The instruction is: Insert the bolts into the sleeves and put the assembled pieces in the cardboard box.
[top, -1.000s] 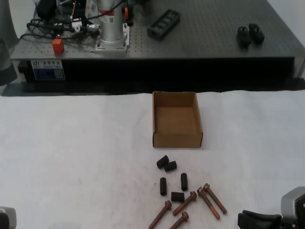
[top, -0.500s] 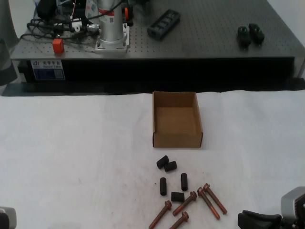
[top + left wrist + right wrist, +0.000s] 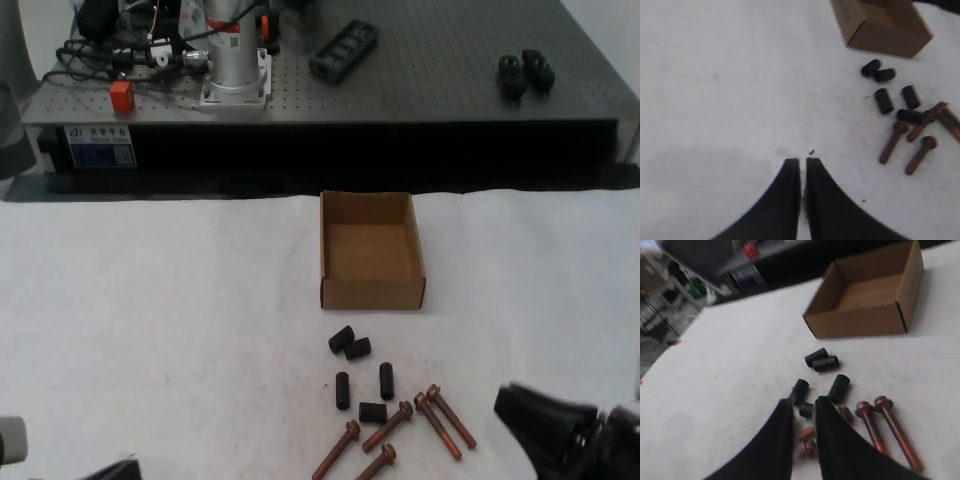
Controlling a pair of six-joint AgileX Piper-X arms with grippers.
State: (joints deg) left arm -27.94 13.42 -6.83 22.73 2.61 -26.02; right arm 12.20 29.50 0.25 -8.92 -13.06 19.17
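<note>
Hovering low over the white cloth (image 3: 150, 300), the right gripper (image 3: 803, 401) has its fingers drawn to a thin slit with nothing between them. The left gripper (image 3: 801, 161) is likewise pinched together and empty. The short black cylindrical sleeves (image 3: 822, 361) and the copper-coloured flanged metal bolts (image 3: 895, 432) lie loose just in front of the open brown cardboard box (image 3: 372, 295), and no pair appears joined. I judge this to be the very first pick. Next, one gripper needs to open and settle over a bolt, the other over a sleeve.
</note>
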